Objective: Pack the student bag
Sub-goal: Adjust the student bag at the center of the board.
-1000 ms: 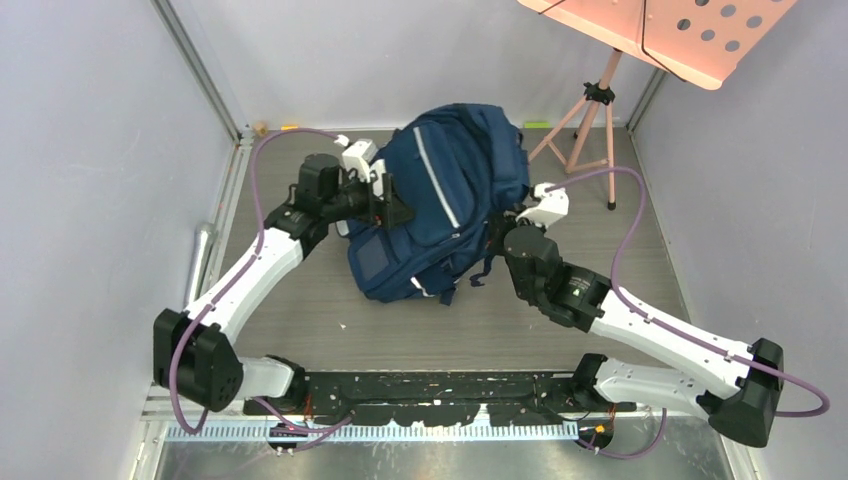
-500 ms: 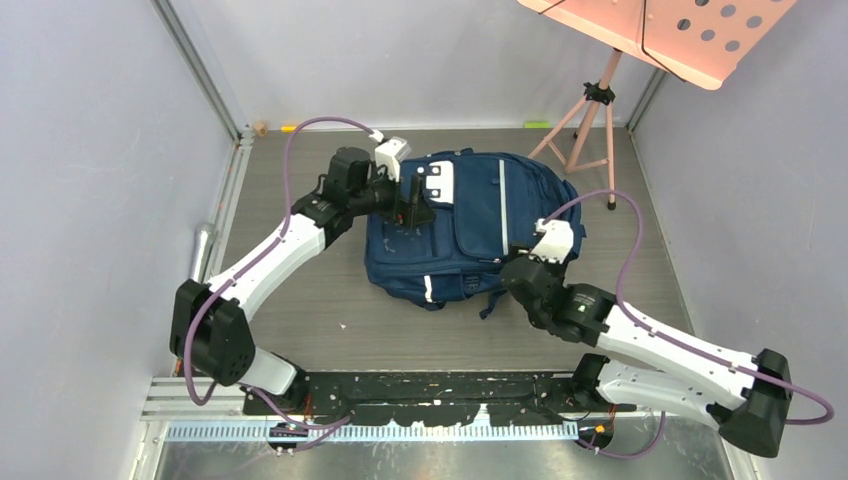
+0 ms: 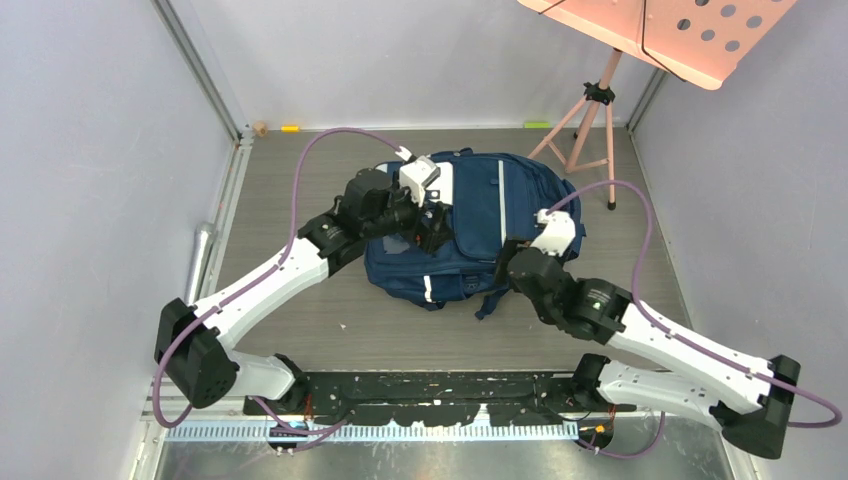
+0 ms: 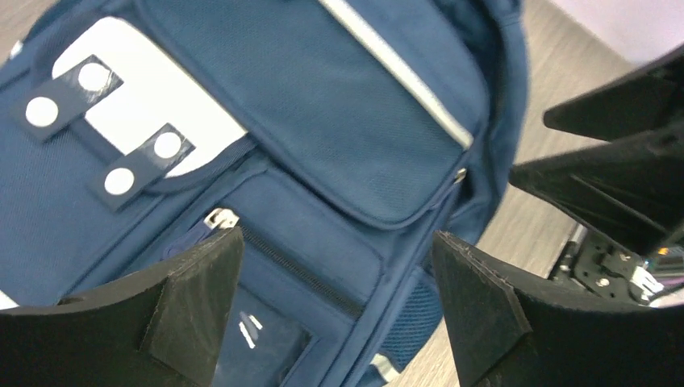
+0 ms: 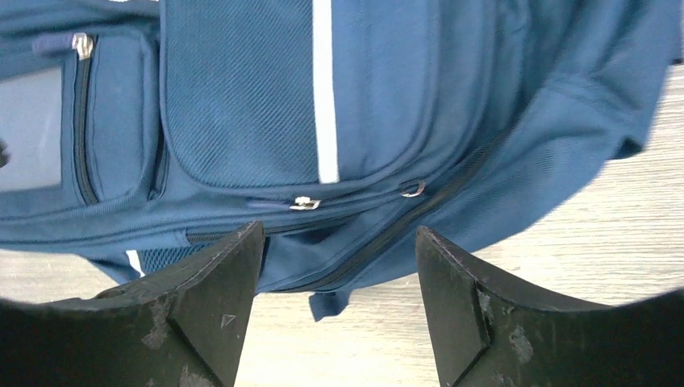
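Here the student bag [image 3: 480, 225] lies flat, front side up, on the far middle of the grey worktop [image 3: 320, 320]. The left arm reaches forward with its elbow bent. Its left gripper [image 3: 433, 220] hovers over the bag's left front pockets, fingers [image 4: 193, 314] spread wide and holding nothing. The right arm stretches in from the right. The right gripper [image 3: 512, 258] sits at the bag's near right edge, fingers [image 5: 214, 314] likewise spread apart and empty. There is one bag and two arms. One pink music stand [image 3: 700, 30] stands at the far right corner.
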Controlling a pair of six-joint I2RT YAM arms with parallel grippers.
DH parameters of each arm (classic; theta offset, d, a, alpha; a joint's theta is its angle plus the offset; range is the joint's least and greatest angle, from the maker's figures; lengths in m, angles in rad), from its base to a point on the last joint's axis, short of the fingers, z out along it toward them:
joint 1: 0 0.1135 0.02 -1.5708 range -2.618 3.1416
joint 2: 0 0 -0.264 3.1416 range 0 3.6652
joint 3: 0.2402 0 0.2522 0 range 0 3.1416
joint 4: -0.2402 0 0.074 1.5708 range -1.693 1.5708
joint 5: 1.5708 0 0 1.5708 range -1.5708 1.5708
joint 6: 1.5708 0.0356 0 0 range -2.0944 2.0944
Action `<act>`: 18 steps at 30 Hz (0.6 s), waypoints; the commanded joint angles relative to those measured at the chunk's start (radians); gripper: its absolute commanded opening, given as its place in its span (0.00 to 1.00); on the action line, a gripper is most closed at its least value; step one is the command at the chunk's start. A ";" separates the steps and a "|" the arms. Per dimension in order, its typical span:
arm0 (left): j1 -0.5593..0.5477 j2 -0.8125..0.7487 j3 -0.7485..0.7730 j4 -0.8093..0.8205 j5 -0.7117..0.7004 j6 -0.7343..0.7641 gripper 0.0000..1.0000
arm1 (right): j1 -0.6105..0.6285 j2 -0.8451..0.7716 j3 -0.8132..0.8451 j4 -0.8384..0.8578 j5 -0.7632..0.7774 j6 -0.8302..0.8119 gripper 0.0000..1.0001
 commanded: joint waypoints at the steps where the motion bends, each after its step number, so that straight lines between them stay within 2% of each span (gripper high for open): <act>1: 0.008 -0.012 -0.072 0.069 -0.115 -0.046 0.89 | 0.034 0.092 0.020 0.099 -0.050 0.018 0.76; 6: 0.008 -0.026 -0.130 0.106 -0.131 -0.087 0.89 | 0.086 0.180 0.049 0.092 0.062 0.064 0.84; 18: 0.008 -0.065 -0.239 0.187 -0.119 -0.143 0.90 | 0.111 0.317 0.063 0.135 0.198 0.118 0.86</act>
